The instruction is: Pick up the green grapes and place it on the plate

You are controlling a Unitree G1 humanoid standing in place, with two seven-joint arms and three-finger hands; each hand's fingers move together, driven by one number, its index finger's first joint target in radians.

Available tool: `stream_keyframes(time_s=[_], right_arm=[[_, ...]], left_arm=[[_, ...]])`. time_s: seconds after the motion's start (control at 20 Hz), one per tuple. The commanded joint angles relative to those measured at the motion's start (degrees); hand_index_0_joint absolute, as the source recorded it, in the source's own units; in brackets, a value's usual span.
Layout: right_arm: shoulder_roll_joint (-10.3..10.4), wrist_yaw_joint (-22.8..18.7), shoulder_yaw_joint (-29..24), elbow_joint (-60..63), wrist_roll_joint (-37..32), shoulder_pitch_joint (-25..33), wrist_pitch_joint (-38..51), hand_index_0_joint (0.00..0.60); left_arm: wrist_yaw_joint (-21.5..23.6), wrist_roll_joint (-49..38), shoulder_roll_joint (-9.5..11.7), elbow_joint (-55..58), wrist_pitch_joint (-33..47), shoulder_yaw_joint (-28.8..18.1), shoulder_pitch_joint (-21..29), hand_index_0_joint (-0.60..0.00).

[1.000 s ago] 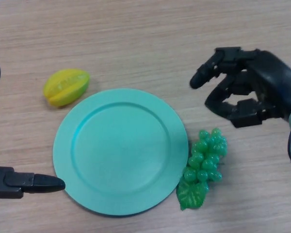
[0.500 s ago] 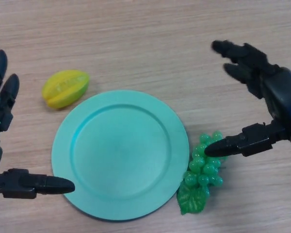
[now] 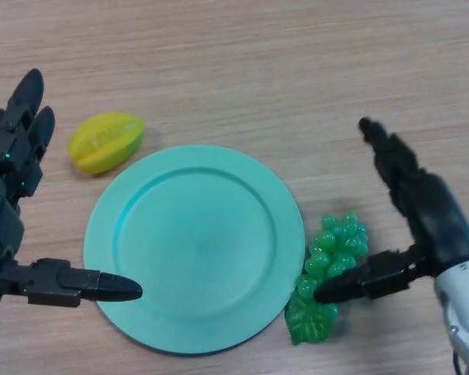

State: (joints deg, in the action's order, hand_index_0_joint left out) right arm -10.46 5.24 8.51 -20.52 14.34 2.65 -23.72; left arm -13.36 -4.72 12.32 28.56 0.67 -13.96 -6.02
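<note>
A bunch of green grapes (image 3: 332,254) with a leaf lies on the wooden table, touching the right rim of the teal plate (image 3: 194,246). My right hand (image 3: 426,211) hovers over the grapes' right side, open, its thumb stretched across the lower part of the bunch and its fingers pointing away. My left hand (image 3: 12,183) is open at the left edge, its thumb reaching over the plate's lower left rim. The plate holds nothing.
A yellow star fruit (image 3: 106,141) lies on the table just beyond the plate's upper left rim, near my left hand's fingers. Bare wooden table (image 3: 234,62) stretches across the far side.
My right hand has opened from a curl and dropped toward me, its thumb now over the grapes. My left hand has come further into view, thumb sliding right over the plate's rim.
</note>
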Motion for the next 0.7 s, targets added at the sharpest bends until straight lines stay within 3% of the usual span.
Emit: stream_keyframes(time_s=[0.05, 0.2, 0.45, 0.55, 0.6, 0.65, 0.7], right_arm=[[-0.44, -4.04, 0.52, -1.25, 1.98, 0.18, 9.43, 0.000], [-0.42, -6.32, 3.51, 6.02, 2.70, 0.67, 12.98, 0.000], [-0.42, -9.26, 2.72, 19.45, -0.53, 4.32, 23.13, 0.000], [-0.42, -9.65, 2.42, 21.05, -0.52, 4.47, 24.40, 0.199], [-0.42, -9.75, 2.18, 22.24, -0.52, 4.60, 25.14, 0.350], [-0.42, -9.46, 1.86, 23.26, 0.02, 4.72, 25.64, 0.450], [-0.42, -7.71, 0.69, 24.78, 1.90, 5.05, 26.36, 0.593]], left_arm=[[0.82, -0.01, 2.05, 4.00, 4.77, -1.92, 1.05, 0.000], [0.23, -1.37, 2.05, 4.59, 4.55, -2.99, 0.90, 0.000], [-0.27, -2.09, 1.67, 5.02, 5.13, -4.01, -0.04, 0.000], [-0.32, -1.99, 1.60, 4.96, 5.29, -4.23, -0.21, 0.000], [-0.28, -2.07, 1.58, 4.87, 5.38, -4.47, -0.25, 0.000], [-0.18, -2.26, 1.56, 4.84, 5.41, -4.75, -0.29, 0.000], [0.04, -2.89, 1.42, 4.88, 5.64, -5.42, -0.52, 0.000]])
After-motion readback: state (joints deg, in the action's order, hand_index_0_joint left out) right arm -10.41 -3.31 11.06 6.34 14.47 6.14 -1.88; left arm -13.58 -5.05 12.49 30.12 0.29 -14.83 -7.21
